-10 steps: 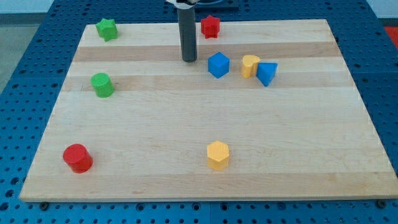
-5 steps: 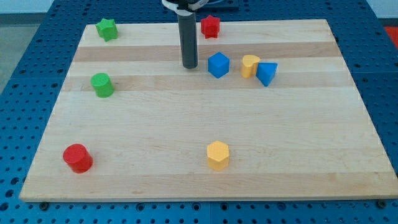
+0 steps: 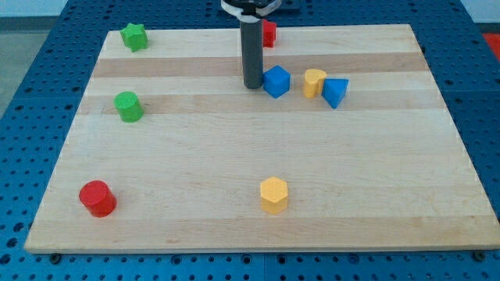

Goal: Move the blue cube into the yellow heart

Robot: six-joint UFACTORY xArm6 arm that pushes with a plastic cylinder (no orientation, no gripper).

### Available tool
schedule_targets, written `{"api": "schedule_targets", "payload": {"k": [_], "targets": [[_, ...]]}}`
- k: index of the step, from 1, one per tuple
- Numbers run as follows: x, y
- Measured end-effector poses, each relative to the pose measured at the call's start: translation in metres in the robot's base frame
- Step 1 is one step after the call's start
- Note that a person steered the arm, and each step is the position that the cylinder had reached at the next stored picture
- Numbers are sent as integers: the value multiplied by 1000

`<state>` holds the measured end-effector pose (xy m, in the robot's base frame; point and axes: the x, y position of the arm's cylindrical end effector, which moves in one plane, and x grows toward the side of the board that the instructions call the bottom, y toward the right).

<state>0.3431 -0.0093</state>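
Note:
The blue cube (image 3: 276,81) sits on the wooden board (image 3: 250,187) near the view's top, right of centre. The yellow heart (image 3: 314,82) stands a short gap to its right, with a blue triangular block (image 3: 335,91) touching the heart's right side. My tip (image 3: 252,84) rests on the board right against the cube's left side. The dark rod rises straight up from there and hides part of a red star block.
A red star block (image 3: 269,33) is at the top behind the rod. A green star (image 3: 134,36) is at the top left, a green cylinder (image 3: 128,106) at the left, a red cylinder (image 3: 98,197) at the bottom left, a yellow hexagon (image 3: 274,194) at the bottom centre.
My tip has slid rightward and slightly down the view, from well left of the blue cube to its left side. The blue cube has moved slightly to the right; the other blocks have not visibly moved.

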Motion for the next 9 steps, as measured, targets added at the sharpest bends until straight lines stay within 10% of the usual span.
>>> {"api": "schedule_targets", "payload": {"k": [9], "targets": [[14, 10]]}}
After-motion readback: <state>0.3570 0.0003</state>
